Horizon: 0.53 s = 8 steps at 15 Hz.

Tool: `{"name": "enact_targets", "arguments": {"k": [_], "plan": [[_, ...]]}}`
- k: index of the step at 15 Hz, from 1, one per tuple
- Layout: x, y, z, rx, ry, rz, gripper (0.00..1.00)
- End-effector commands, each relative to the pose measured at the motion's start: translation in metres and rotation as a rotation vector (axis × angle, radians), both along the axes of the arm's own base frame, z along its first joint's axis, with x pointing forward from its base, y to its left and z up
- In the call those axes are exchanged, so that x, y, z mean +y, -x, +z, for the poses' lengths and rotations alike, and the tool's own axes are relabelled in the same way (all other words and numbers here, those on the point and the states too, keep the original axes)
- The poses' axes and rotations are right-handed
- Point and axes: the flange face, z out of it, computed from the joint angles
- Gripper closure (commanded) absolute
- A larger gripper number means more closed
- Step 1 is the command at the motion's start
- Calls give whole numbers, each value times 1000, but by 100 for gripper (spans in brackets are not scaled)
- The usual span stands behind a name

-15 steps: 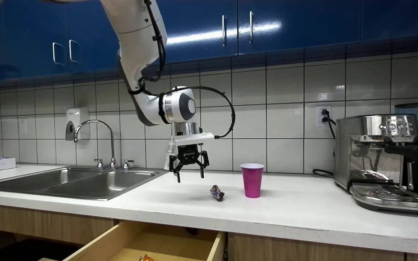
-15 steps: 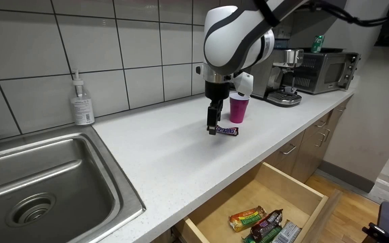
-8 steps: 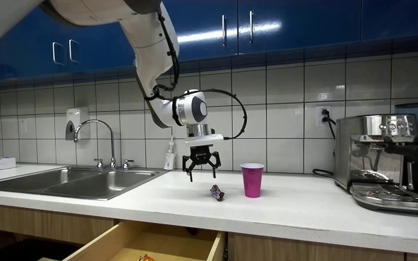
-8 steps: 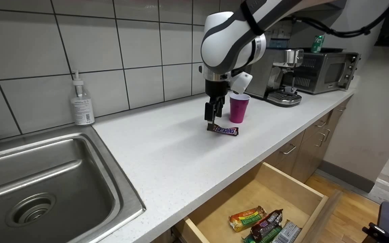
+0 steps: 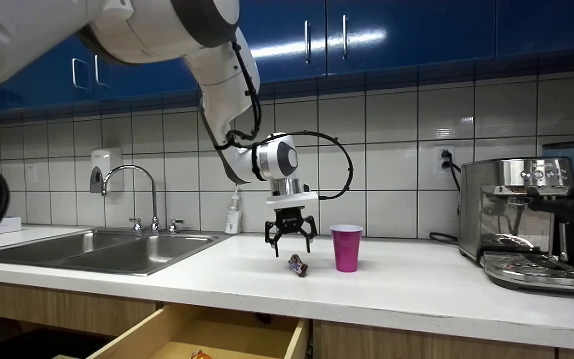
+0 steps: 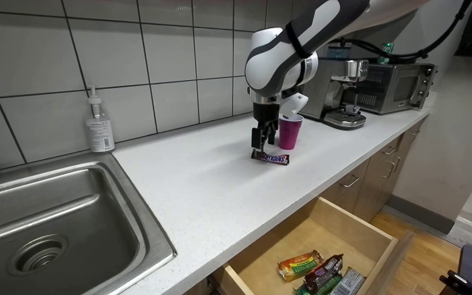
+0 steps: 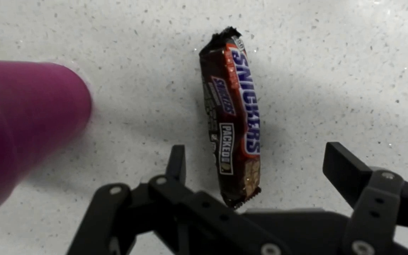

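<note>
In an exterior view: gripper (image 5: 292, 253) released, jaws spread wide, nothing held, hanging above the Snickers bar (image 5: 298, 266). Bar lies on the countertop (image 5: 416, 279), roughly midway between its back and front edges. Magenta plastic cup (image 5: 347, 249) upright just beside it, not touching.

In an exterior view: pulled-out drawer (image 6: 355, 229) under the countertop's front edge, wrapped snack bars (image 6: 323, 273) inside. Fingers (image 6: 256, 138) overlap the Snickers bar's end toward the back edge; contact can't be told from here. Pinch looks biased to that end, so I'd nudge toward the front edge.

In the wrist view: Snickers bar runs lengthwise between the fingers, near square to the closing direction, slight skew. Small yaw trim should give flat contact; aim mid-body, off the crimped end. Bar shows nearer the cup-side finger, which stands between cup and bar. I'd come straight down, slow: sideways drift could knock the cup. Stop the tips just shy of the countertop, close gently; bar is likely light, wrapper may slip.
</note>
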Motion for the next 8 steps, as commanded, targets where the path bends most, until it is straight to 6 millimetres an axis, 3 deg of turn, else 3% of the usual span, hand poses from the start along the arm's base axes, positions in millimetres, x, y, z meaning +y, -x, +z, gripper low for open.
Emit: {"name": "enact_targets", "arguments": {"k": [1, 8], "plan": [[-13, -10, -3, 24, 4, -53, 0], [-17, -13, -15, 56, 7, -67, 0]]}}
